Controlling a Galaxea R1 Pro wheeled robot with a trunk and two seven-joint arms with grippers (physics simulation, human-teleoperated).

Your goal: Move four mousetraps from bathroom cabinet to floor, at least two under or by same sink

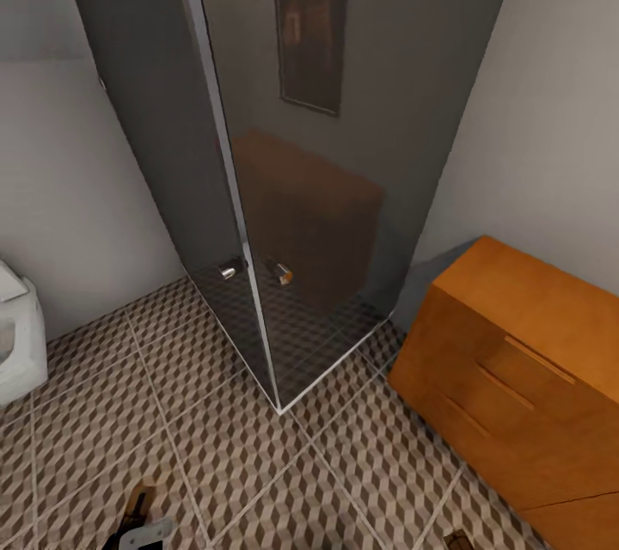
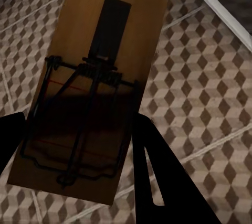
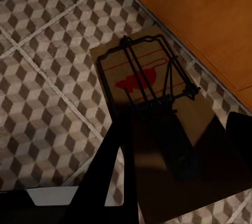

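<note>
Carrying stage: left gripper (image 2: 73,145) clamped on a trap (image 2: 92,87), right gripper (image 3: 178,145) on another trap (image 3: 152,103), both above floor (image 1: 215,438), cabinet (image 1: 524,361) to right. Next: find sink, set down beside it

Dark glass shower enclosure (image 1: 344,146) with two metal door knobs (image 1: 278,272), framed picture (image 1: 311,17) behind glass, white toilet (image 1: 19,335), grey walls (image 1: 69,172)

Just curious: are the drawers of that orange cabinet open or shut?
Shut, as far as visible: the cabinet's drawer fronts sit flush with its face in the head view.
</note>
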